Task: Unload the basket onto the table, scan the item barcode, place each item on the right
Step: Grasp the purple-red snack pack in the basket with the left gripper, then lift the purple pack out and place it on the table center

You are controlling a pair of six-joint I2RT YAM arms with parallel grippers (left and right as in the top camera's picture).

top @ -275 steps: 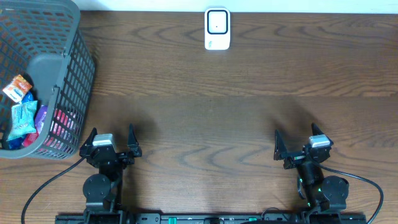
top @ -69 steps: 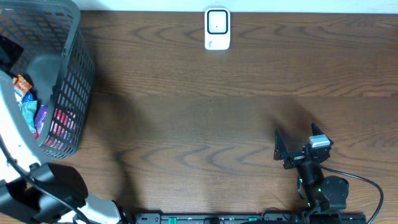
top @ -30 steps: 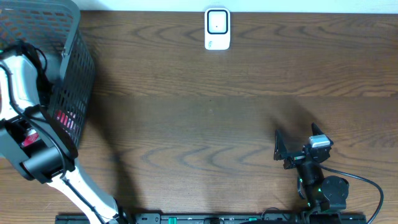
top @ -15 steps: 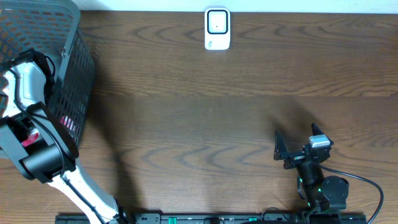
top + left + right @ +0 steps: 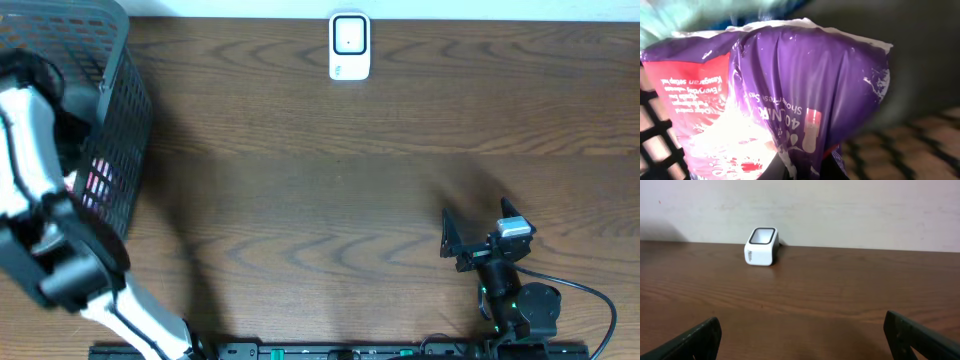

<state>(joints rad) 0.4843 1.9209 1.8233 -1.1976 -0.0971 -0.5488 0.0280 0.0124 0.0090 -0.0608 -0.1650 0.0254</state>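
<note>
In the left wrist view a purple and red packet of liners fills the frame, with white print on it. My left gripper (image 5: 810,166) is shut on the packet's lower edge, its dark fingers showing at the bottom. No barcode is visible on the packet. In the overhead view my left arm (image 5: 28,150) reaches into the grey basket (image 5: 125,120) at the far left and hides the packet. The white barcode scanner (image 5: 349,46) stands at the table's far edge, also seen as the scanner (image 5: 760,247). My right gripper (image 5: 475,232) rests open and empty at the front right.
The basket's dark mesh wall (image 5: 920,145) lies close behind the packet. A teal packet (image 5: 685,12) sits just above it and a red packet (image 5: 98,183) shows through the mesh. Bare brown wood stretches between basket and scanner. A pale wall (image 5: 840,210) rises behind the scanner.
My left gripper has gone from open to shut on the purple packet inside the basket. The left arm has shifted slightly farther over the basket. The right arm has not moved.
</note>
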